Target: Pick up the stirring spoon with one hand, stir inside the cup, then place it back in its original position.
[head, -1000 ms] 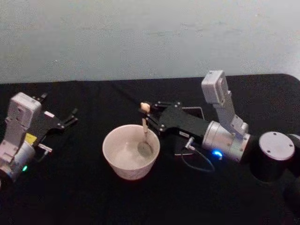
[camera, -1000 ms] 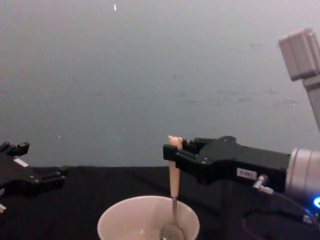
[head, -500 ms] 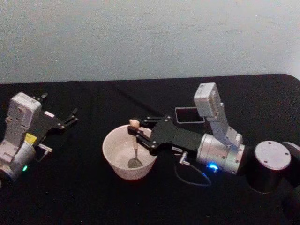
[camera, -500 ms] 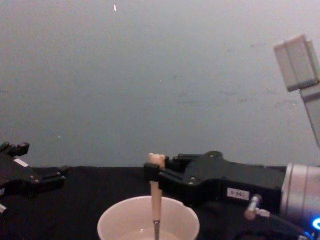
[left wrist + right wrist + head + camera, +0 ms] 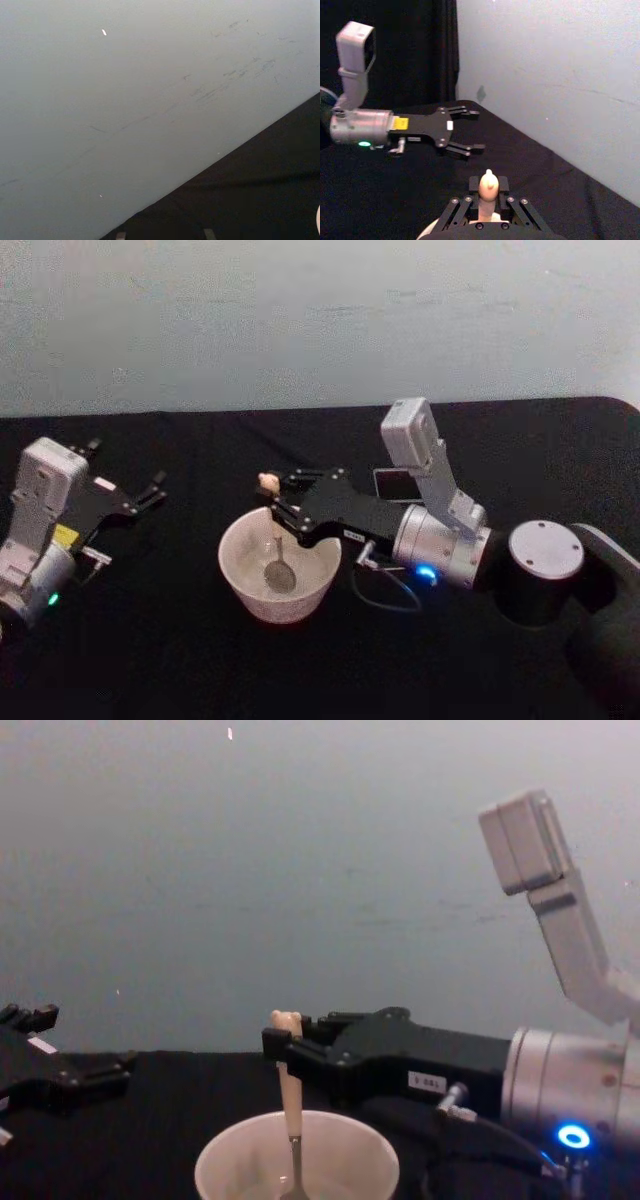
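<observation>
The cream-pink cup [image 5: 250, 580] stands on the black table in front of me, and its rim [image 5: 230, 1145] rises at the bottom of the chest view. My right gripper [image 5: 283, 508] reaches in from the right over the cup's far rim and is shut on the beige handle of the stirring spoon [image 5: 277, 552]. The spoon stands nearly upright with its metal bowl down inside the cup and its bear head [image 5: 287, 1020] above the fingers. The bear head [image 5: 488, 186] also sticks up between the jaws in the right wrist view. The dark square holder [image 5: 390, 485] sits behind the right arm, partly hidden.
My left gripper [image 5: 157, 490] rests parked at the table's left side, open and holding nothing, well apart from the cup. The right wrist view shows it across the table [image 5: 475, 130]. A pale wall runs along the far table edge.
My right gripper has carried the spoon leftward across the cup, from the right part to the left of centre. The arm followed, uncovering more of the holder. The left arm stayed still.
</observation>
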{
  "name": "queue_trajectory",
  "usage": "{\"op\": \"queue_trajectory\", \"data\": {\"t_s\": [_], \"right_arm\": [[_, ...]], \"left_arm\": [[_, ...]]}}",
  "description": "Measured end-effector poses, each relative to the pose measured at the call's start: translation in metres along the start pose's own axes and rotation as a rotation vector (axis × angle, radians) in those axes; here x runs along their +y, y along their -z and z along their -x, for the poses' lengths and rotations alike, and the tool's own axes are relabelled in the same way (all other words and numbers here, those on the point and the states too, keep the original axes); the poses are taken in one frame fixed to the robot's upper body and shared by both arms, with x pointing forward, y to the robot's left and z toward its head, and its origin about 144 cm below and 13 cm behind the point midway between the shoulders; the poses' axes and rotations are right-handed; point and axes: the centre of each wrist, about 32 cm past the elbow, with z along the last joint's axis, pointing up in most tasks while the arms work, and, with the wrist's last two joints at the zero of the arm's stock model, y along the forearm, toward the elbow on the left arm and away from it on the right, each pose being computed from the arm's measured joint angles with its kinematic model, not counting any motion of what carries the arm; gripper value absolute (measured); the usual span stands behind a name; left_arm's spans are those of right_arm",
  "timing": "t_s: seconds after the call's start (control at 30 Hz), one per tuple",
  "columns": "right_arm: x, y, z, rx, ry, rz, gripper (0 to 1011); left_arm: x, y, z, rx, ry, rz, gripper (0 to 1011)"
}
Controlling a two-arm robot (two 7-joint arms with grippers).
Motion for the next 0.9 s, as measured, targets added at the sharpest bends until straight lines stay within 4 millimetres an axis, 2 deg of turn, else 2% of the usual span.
{"op": "queue_trajectory", "data": {"t_s": [0.2,0.47,0.9], "right_arm": [[0.004,-0.001,-0.008,-0.015,0.032,0.009,214],[-0.003,-0.002,-0.017,-0.029,0.075,0.024,214],[-0.028,-0.007,-0.008,-0.049,0.075,0.04,214]], "left_arm": [[0.0,0.0,0.0,0.0,0.0,0.0,1001],[0.0,0.0,0.0,0.0,0.0,0.0,1001],[0.0,0.0,0.0,0.0,0.0,0.0,1002]]}}
